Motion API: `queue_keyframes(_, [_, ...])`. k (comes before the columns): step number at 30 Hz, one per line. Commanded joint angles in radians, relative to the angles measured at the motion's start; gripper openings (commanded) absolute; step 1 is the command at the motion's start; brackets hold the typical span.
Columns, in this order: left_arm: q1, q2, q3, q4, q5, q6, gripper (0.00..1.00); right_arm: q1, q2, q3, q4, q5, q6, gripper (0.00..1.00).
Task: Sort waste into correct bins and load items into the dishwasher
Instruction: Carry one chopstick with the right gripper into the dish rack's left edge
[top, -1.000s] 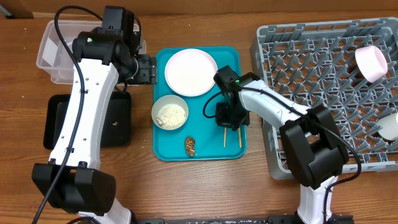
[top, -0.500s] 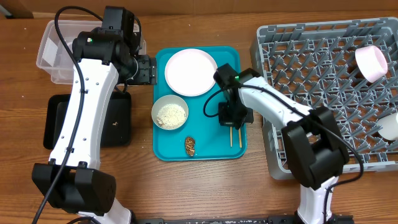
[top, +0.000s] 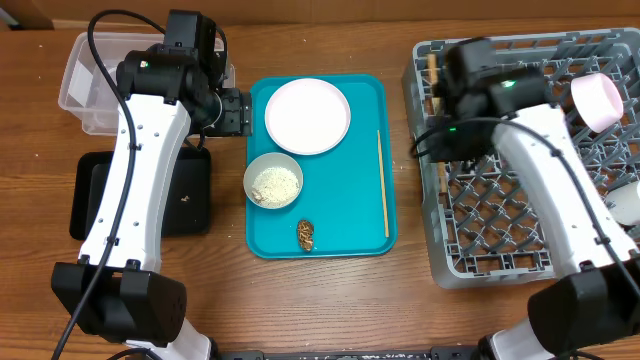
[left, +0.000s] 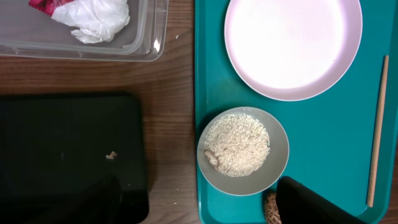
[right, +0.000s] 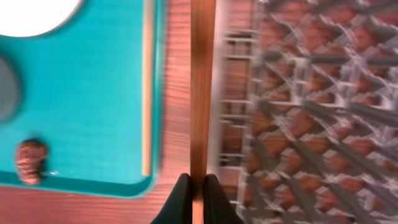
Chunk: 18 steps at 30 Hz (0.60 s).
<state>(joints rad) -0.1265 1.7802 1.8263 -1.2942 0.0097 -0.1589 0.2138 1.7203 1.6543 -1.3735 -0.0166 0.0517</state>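
The right gripper is clamped on one wooden chopstick, which runs straight out from its fingertips. In the wrist view (badly blurred) it shows against the strip of table between the teal tray and the grey dish rack. The second chopstick lies on the teal tray near its right rim. A white plate, a bowl of rice and a brown lump share that tray. The left gripper hangs empty with its fingers wide apart, between the tray and the clear tub, which holds the crumpled wrapper. A pink cup rests in the rack.
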Motion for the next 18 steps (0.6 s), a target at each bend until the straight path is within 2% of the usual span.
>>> queue_keyframes(1, [0.005,-0.015,0.016,0.001,-0.017,-0.021,0.82,-0.071,-0.006,-0.027,-0.003,0.003,-0.071,0.04])
queue_keyframes(12, [0.005,-0.015,0.016,0.0,-0.017,-0.021,0.82,-0.092,-0.003,-0.234,0.089,-0.029,-0.079,0.04])
queue_keyframes(16, [0.005,-0.015,0.016,0.001,-0.017,-0.021,0.82,-0.092,-0.003,-0.259,0.09,-0.029,-0.079,0.05])
queue_keyframes(17, [0.005,-0.015,0.016,0.001,-0.017,-0.021,0.82,-0.092,-0.003,-0.259,0.09,-0.029,-0.079,0.06])
queue_keyframes(18, [0.005,-0.015,0.016,0.0,-0.017,-0.021,0.82,-0.092,-0.003,-0.258,0.09,-0.029,-0.079,0.24])
